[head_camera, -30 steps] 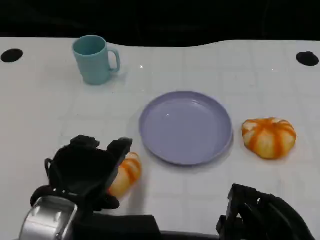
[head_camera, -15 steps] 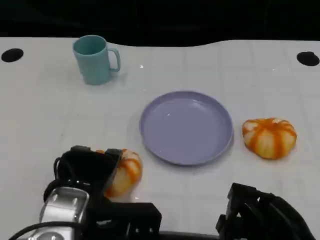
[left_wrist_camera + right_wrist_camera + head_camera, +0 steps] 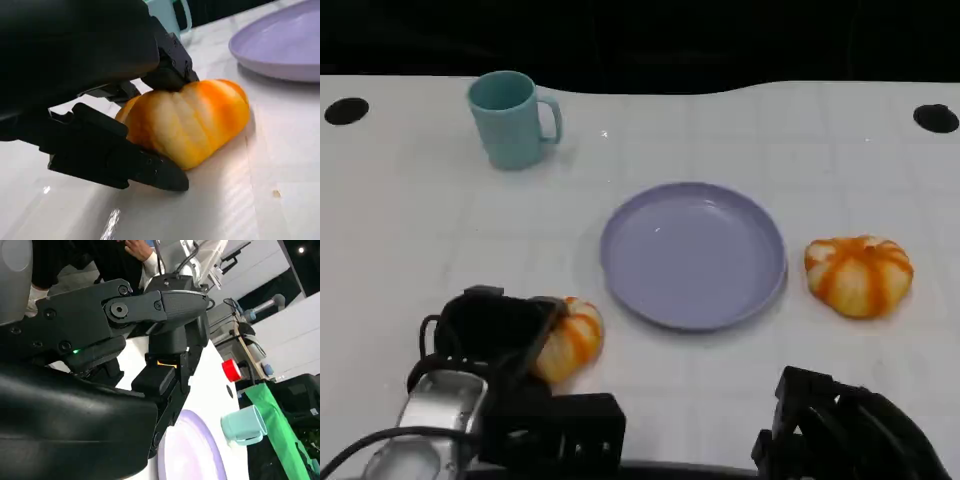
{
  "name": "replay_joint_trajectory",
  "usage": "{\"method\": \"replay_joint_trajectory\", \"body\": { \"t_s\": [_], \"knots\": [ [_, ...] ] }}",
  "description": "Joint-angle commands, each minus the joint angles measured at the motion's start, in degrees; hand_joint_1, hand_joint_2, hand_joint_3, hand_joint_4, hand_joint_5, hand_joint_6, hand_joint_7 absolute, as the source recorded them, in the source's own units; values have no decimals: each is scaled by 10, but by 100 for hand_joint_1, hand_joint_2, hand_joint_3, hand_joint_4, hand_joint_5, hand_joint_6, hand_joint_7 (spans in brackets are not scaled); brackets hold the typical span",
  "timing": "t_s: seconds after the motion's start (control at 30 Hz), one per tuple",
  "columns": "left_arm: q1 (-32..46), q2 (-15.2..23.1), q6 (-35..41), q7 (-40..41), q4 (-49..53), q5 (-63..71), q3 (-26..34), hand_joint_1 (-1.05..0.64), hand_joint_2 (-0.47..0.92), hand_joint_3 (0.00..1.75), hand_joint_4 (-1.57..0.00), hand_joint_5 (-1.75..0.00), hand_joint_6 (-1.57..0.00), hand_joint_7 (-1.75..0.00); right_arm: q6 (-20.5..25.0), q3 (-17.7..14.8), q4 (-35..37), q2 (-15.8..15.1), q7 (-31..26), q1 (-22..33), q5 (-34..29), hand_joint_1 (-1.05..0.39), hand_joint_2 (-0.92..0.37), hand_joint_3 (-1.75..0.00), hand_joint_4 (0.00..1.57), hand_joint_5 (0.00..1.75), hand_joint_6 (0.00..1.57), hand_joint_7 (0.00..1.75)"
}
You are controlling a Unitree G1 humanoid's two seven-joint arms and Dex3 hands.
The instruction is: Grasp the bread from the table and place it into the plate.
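I see one bread (image 3: 572, 338) lying on the table (image 3: 410, 240), near the purple plate (image 3: 692, 255). My left hand (image 3: 495, 335) has its fingers (image 3: 120, 160) closing around it. Right hand (image 3: 840, 425) raised; fingers' state I cannot tell.

A round orange-and-white striped bread roll (image 3: 572, 340) lay on the white bench, just beside the near left rim of the round shallow lavender plate (image 3: 693, 255). The plate sat flat and held nothing. A second striped roll (image 3: 858, 275) lay right of it.
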Motion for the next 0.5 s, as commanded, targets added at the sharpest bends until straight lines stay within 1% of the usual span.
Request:
{"method": "replay_joint_trajectory", "body": {
  "t_s": [0.03,0.1,0.13,0.17,0.23,0.27,0.3,0.33,0.37,0.4,0.43,0.5],
  "knots": [
    [4,25,-38,56,51,-21,-11,-34,92,20,-85,-119,-112,-9,-2,-5,-3,-5,0,3,3,-72,-92,-24,86,161,76,141],
    [3,31,-58,110,72,-21,-16,-31,92,21,-84,-147,-120,-11,-1,-6,-3,-5,0,3,4,-71,-92,-24,86,161,76,141],
    [1,33,-64,127,81,-21,-19,-30,92,27,-79,-161,-120,-11,0,-6,-3,-5,0,3,5,-71,-92,-24,86,161,76,141],
    [0,35,-71,150,90,-21,-22,-30,92,29,-78,-167,-121,-12,0,-6,-3,-5,1,3,5,-71,-92,-24,86,161,76,141],
    [-3,37,-85,194,106,-23,-26,-29,92,33,-78,-173,-123,-16,0,-7,-3,-6,1,2,5,-71,-92,-24,86,161,76,141],
    [-4,38,-92,210,110,-25,-27,-28,92,35,-78,-174,-106,-56,0,-7,-3,-6,1,2,5,-71,-92,-24,86,162,77,142],
    [-5,39,-99,230,111,-27,-26,-27,92,36,-78,-174,-91,-88,1,-7,-4,-6,0,2,5,-71,-92,-25,86,162,77,142],
    [-5,40,-104,243,113,-28,-26,-26,92,35,-77,-174,-79,-118,1,-7,-4,-6,0,2,6,-71,-92,-25,86,162,76,142],
    [-5,41,-106,252,110,-29,-25,-26,92,34,-77,-175,-74,-130,1,-8,-4,-6,0,2,6,-71,-92,-25,86,162,76,142],
    [-4,43,-110,260,104,-32,-23,-26,92,34,-75,-175,-71,-137,1,-8,-4,-6,0,2,6,-71,-92,-25,86,162,76,142],
    [-3,44,-115,266,100,-35,-21,-25,92,34,-75,-175,-67,-150,1,-8,-4,-6,0,3,6,-71,-92,-25,86,162,76,142],
    [0,45,-126,280,91,-47,-13,-22,91,33,-75,-175,-63,-162,1,-8,-3,-6,0,3,5,-71,-92,-25,86,162,75,142]
  ]
}}
